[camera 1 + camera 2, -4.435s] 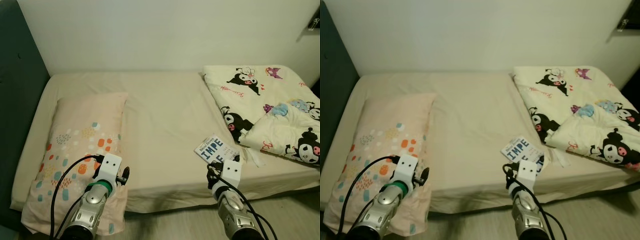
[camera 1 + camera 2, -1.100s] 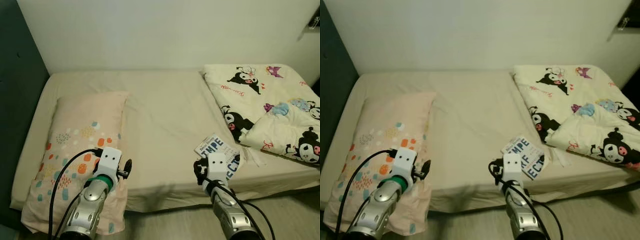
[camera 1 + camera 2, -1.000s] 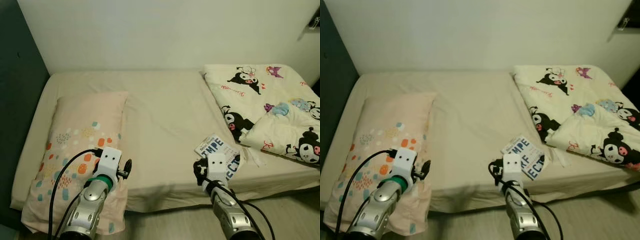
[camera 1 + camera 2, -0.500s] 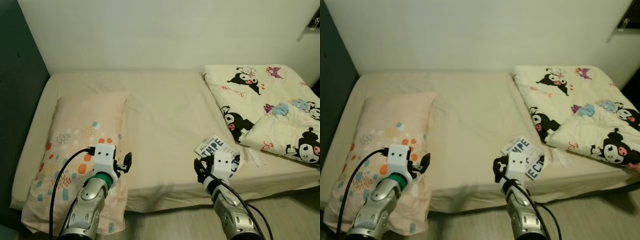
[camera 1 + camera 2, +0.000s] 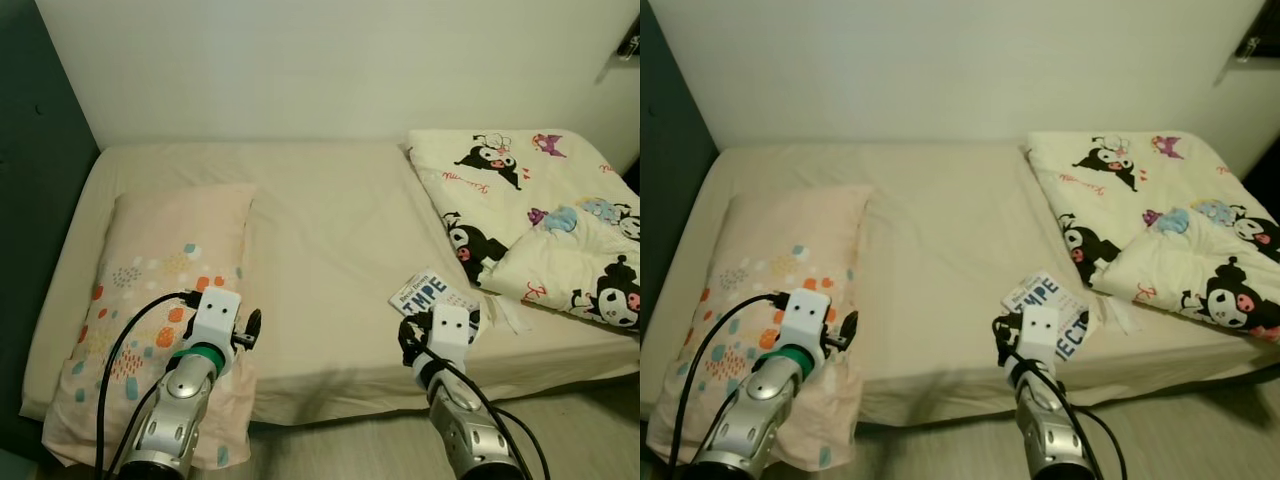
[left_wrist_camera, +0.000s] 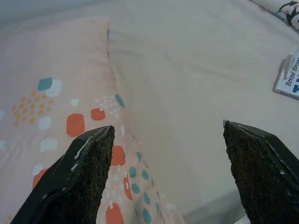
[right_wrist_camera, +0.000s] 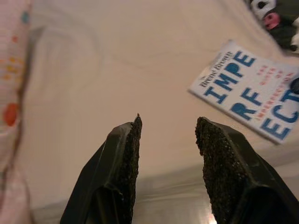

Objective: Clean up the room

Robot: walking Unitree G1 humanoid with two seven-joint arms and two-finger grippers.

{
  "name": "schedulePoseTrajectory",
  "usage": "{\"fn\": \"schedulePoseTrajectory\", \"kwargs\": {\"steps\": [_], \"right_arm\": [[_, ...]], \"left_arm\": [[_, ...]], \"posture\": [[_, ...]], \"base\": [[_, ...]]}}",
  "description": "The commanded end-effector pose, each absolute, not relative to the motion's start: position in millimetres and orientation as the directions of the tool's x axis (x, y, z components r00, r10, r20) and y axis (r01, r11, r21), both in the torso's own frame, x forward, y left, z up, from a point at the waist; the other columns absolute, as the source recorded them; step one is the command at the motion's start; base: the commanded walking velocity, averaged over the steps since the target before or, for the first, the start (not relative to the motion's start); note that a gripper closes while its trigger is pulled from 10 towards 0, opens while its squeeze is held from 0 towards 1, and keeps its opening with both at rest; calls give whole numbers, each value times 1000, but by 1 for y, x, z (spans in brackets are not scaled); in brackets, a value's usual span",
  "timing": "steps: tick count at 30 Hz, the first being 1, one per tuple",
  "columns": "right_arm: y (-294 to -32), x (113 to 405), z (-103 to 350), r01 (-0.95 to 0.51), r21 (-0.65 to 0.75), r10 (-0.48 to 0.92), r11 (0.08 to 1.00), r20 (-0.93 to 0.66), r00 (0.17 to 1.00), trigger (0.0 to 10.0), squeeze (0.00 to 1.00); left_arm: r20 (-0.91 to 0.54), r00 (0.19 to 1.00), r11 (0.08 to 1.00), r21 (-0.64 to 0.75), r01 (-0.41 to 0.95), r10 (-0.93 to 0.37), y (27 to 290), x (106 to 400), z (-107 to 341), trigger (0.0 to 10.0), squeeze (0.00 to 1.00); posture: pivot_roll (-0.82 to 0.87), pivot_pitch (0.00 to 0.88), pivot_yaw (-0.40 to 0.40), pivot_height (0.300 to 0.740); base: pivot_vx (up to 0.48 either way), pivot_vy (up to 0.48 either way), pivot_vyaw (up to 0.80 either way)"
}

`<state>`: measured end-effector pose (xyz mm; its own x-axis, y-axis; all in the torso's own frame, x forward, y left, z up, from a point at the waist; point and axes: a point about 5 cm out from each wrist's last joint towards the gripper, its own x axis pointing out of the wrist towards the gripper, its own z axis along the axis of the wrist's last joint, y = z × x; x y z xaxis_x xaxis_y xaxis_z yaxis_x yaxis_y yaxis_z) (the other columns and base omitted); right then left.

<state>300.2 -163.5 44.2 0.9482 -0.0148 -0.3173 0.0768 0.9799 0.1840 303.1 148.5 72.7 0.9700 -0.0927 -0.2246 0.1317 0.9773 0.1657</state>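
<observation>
Bed (image 5: 330, 250): book (image 7: 252, 97) flat near edge, long axis diagonal; right gripper (image 7: 168, 135) parted, left gripper (image 6: 168, 135) wide.

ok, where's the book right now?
The book lies on the bed near its front edge, on the robot's right, beside the cartoon blanket and just ahead of the right gripper.

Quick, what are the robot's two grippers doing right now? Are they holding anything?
Left gripper: open, holding nothing, over the pillow.
Right gripper: open, holding nothing, beside the book.
</observation>
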Motion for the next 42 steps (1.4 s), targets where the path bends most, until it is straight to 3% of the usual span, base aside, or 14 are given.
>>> {"fn": "schedulePoseTrajectory", "kwargs": {"steps": [1, 4, 6, 7, 11, 16, 19, 42], "right_arm": [[-163, 297, 42, 76, 196, -8, 978, -328, 945, 10000, 0], [-165, 298, 41, 110, 192, -39, 975, -343, 939, 10000, 0], [-166, 298, 40, 116, 151, -56, 982, -352, 934, 10000, 0], [-168, 299, 39, 108, 64, -79, 992, -353, 932, 10000, 0], [-169, 299, 39, 97, 10, -88, 995, -345, 934, 10000, 0], [-171, 297, 36, 160, 9, -146, 987, -356, 923, 10000, 0], [-164, 297, 38, 81, 100, -42, 992, -343, 938, 10000, 0], [-160, 299, 38, 47, 43, -29, 998, -356, 934, 10000, 0]], "left_arm": [[-225, 969, 976, 163, 143, -104, 146, 302, 72, 10000, 0], [-232, 967, 976, 162, 143, -103, 146, 302, 71, 10000, 0], [-234, 967, 977, 160, 142, -102, 146, 302, 71, 10000, 0], [-234, 968, 979, 153, 133, -95, 147, 303, 71, 10000, 0], [-231, 969, 982, 143, 123, -88, 148, 303, 72, 10000, 0], [-215, 974, 981, 162, 103, -67, 151, 305, 74, 10000, 0], [-206, 976, 982, 156, 107, -74, 150, 307, 77, 10000, 0], [-205, 976, 986, 127, 108, -81, 151, 308, 79, 10000, 0]], "posture": [[63, 19, 19, 740], [62, 19, 21, 740], [62, 19, 21, 740], [63, 18, 21, 740], [64, 19, 22, 740], [64, 18, 23, 740], [64, 18, 24, 740], [65, 13, 26, 740]], "base": [[0, 0, 0], [0, 0, 0], [0, 0, 0], [0, 0, 0], [0, 0, 0], [0, 0, 0], [0, 0, 0], [0, 0, 0]]}}
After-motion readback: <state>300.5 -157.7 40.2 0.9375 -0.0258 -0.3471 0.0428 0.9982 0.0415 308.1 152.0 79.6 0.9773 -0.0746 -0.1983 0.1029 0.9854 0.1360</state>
